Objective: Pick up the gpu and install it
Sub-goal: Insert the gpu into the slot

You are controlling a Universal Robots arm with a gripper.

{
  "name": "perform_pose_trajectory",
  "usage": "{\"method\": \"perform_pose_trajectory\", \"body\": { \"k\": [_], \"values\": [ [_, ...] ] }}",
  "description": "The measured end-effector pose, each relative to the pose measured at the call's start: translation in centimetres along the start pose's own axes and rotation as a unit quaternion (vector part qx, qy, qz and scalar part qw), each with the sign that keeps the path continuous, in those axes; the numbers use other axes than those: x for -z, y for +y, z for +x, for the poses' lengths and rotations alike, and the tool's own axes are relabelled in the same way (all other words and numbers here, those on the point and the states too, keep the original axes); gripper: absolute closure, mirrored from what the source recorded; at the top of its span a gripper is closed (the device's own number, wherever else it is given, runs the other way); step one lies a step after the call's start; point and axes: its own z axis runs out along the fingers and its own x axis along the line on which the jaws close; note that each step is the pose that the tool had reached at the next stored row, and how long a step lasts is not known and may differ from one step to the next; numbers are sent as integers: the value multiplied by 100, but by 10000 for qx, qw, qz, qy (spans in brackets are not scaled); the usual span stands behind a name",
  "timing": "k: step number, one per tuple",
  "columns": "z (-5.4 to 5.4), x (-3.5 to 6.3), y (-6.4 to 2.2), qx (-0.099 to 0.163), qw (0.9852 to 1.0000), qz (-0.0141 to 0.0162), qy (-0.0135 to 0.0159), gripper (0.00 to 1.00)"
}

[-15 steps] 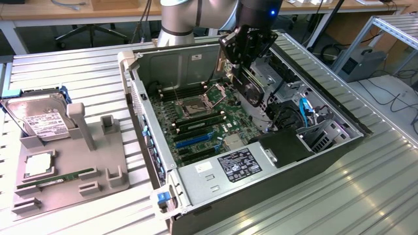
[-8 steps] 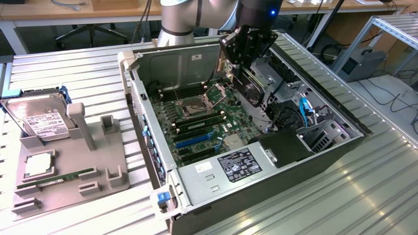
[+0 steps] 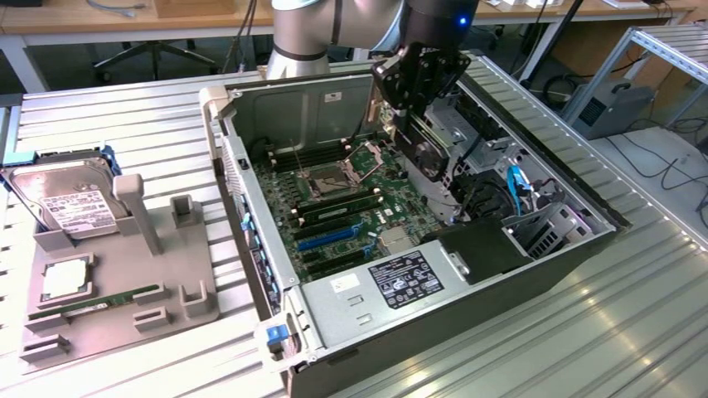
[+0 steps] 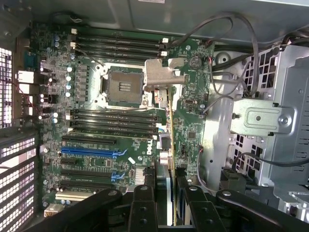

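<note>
The gpu (image 3: 432,166) hangs on edge under my gripper (image 3: 414,112), black cooler face showing, inside the open computer case (image 3: 443,332) and above the right part of the motherboard (image 3: 332,207). In the wrist view the gpu (image 4: 161,75) appears edge-on, its silver end bracket furthest from the camera, and its thin board runs back between the black fingers (image 4: 143,203). The gripper (image 4: 169,205) is shut on the card. The card is held clear above the board. The blue expansion slot (image 4: 89,151) lies off to one side of the card's edge.
The case walls and a metal drive cage (image 4: 260,121) with loose cables (image 3: 515,186) stand close around the card. At the exterior view's left, a grey holder (image 3: 122,274) carries a hard drive (image 3: 66,203), a RAM stick (image 3: 94,303) and a processor (image 3: 65,278).
</note>
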Motion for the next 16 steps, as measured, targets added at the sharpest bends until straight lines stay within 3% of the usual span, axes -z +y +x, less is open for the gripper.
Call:
{"method": "perform_pose_trajectory", "body": {
  "k": [16],
  "values": [
    [0, -1, 0, 95, 9999, 47, 0, 73]
  ]
}}
